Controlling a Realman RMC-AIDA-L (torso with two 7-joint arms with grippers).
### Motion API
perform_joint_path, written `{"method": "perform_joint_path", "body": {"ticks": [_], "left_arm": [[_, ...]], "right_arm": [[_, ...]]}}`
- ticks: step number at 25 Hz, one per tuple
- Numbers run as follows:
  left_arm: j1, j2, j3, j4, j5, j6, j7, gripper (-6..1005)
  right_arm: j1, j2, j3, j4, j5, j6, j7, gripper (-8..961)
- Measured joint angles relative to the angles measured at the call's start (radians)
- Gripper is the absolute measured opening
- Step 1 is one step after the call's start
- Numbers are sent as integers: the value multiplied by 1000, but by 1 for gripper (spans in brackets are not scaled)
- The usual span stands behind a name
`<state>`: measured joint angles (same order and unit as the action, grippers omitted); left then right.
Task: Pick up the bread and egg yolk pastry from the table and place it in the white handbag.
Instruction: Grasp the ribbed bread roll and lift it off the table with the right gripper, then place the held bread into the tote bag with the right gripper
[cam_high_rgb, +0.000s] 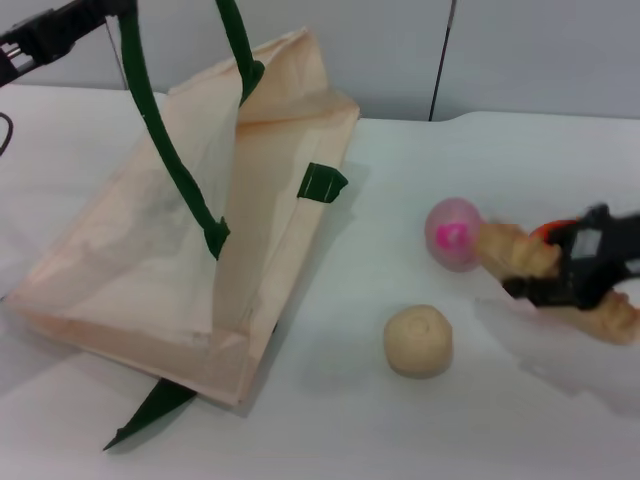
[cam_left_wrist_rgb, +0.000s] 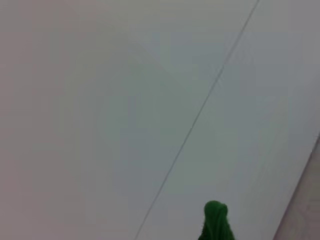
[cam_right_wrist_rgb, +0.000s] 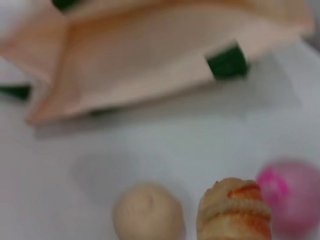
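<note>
Bread fills the near edge of the right wrist view, its orange-brown ridges running crosswise, held in the right gripper. From the head camera the black fingers pinch the loaf across its middle, one end poking out toward the pink-marked ball and the other trailing off behind the claw at the frame's right edge. The loaf is off the table.

Just beside the claw, on its bag-facing side, sits the pastry, a round pale bun lying alone on the white surface, apart from both the loaf and the ball. The ball touches or nearly touches the loaf's forward end.

Well across the table from the right gripper lies the bag, cream fabric with a green tab on its near side, mouth lifted open. One dark green handle rises out of the bag toward the left gripper, raised at the far left corner above the bag; its fingers cannot be made out. A green loop end shows in the left wrist view against a plain pale wall.
</note>
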<state>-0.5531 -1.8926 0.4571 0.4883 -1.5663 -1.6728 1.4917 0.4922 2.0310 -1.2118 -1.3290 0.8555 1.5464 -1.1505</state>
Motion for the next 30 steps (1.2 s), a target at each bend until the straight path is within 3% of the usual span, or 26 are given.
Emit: {"method": "perform_joint_path", "body": {"ticks": [7,16,24,30], "left_arm": [[-26,3,0,-22,-11,-33,-29,103],[-70,5,0,-22,-39,-83,-66,103],[-95,6,0,-22,-50,-112,-85,103],[-108,6,1,-22,-49,-109,-93,103]], "right_arm": [[134,3,-38,45,130,-30,-45,417],[392,4,-285,368,204,-281,-42,353],[514,7,-452,508,290,-453,-33,318],[592,10,-570,532,370,-529,-21,315]]}}
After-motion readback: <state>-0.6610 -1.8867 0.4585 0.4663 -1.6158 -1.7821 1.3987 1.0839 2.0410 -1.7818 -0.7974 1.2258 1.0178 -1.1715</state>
